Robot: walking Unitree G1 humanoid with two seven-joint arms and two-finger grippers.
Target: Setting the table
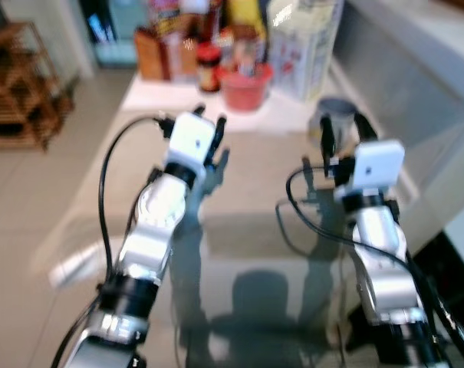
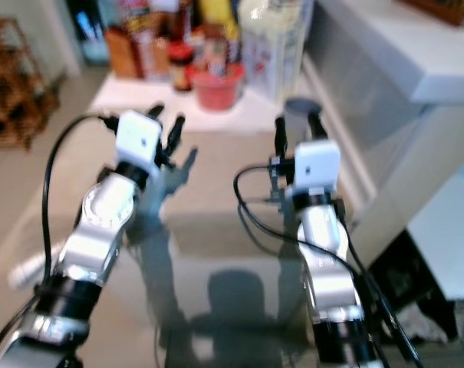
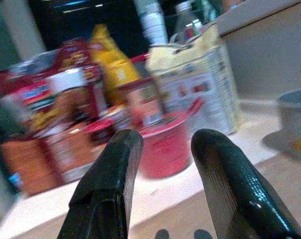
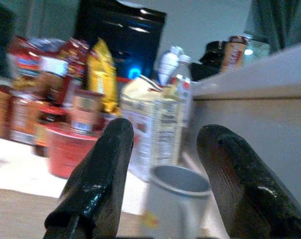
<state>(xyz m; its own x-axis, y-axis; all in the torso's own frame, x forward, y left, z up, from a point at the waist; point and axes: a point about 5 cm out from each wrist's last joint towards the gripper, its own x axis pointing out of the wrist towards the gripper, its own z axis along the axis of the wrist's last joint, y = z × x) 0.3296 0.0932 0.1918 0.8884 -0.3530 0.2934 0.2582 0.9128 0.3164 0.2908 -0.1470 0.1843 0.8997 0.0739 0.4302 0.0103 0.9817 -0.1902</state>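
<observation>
A grey mug (image 1: 335, 113) stands on the glass table (image 1: 247, 253), near its far right side. My right gripper (image 1: 345, 132) is open, with its fingers on either side of the mug and a little short of it; the mug (image 4: 176, 199) sits between the fingers (image 4: 103, 169) in the right wrist view. My left gripper (image 1: 210, 120) is open and empty above the table, aimed at a red bowl (image 1: 245, 86) on the white mat (image 1: 178, 96). That red bowl (image 3: 162, 144) lies beyond the left fingers (image 3: 115, 169).
Food boxes, jars and bags (image 1: 178, 38) crowd the far end of the table, with a large pale carton (image 1: 301, 46) beside the bowl. A white counter (image 1: 423, 69) runs along the right. A wooden rack (image 1: 21, 84) stands on the floor at far left.
</observation>
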